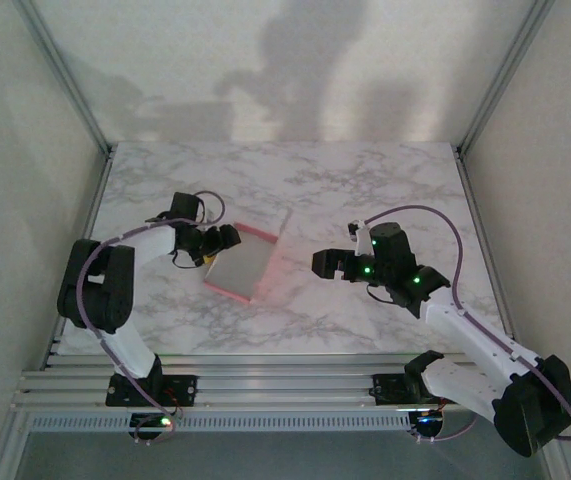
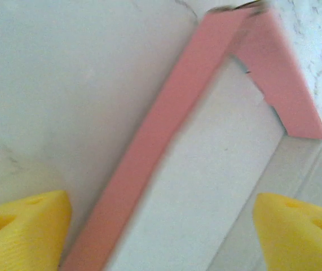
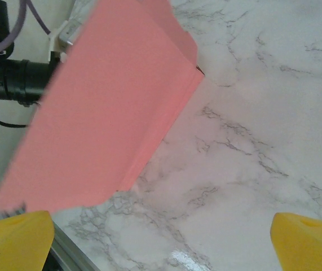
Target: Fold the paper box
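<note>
- Our left fingers (image 2: 22, 226) stand wide apart and clamp nothing. The paper box (image 2: 206, 186) lies between them, and its raised pink side wall (image 2: 149, 164) runs up nearer the left-hand tip.
- Farther ahead of those fingers, a pink end flap (image 2: 285, 96) leans inward over the beige floor, untucked.
- Our right fingers (image 3: 14, 243) are open as well, with bare marble surface (image 3: 251, 141) between them. The box's pink outer panel (image 3: 104, 113) rises ahead and to their left, clear of both tips.
- From above, the box sits right at the left fingers and well apart from the right ones, beige side up.
- We judge the fold half done: the walls are partly up, but nothing is closed.
- The next move calls for one pair of fingers to pin the base while the other pushes a wall over along its crease. It should go gently, since thin card slides and buckles.
</note>
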Available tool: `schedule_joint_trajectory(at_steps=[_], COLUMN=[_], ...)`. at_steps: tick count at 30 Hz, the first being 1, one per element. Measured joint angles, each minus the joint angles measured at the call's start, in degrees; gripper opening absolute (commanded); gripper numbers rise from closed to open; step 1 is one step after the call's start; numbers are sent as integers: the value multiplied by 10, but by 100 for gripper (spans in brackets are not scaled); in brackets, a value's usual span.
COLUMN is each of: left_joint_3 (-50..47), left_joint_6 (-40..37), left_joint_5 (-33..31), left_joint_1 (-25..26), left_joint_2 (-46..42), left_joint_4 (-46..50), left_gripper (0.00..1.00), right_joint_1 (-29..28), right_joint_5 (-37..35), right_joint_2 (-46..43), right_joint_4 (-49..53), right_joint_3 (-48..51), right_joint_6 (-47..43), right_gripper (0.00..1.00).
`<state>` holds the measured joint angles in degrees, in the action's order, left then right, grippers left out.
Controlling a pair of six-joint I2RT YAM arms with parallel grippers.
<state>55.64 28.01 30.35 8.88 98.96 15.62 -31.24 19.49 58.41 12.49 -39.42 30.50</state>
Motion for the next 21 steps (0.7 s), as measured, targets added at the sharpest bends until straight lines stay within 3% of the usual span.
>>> schedule_joint_trajectory(at_steps=[6,13,21], left_joint_3=[-3,-6,-22], left_joint_6=[-10,-26,-44], left_joint_5=[-45,-49,-46], left_joint_1=[0,5,54], left_joint_2=[-11,-11,-30], left_joint_4=[16,36,57], left_gripper=[94,94,93], right_joint_1=[0,0,0], right_joint_5=[0,0,-4], right_joint_2=[4,9,9], right_joint_4=[5,7,7], right_joint_3=[0,-1,-1], right_joint_6=[0,0,0], right_gripper=[99,99,99])
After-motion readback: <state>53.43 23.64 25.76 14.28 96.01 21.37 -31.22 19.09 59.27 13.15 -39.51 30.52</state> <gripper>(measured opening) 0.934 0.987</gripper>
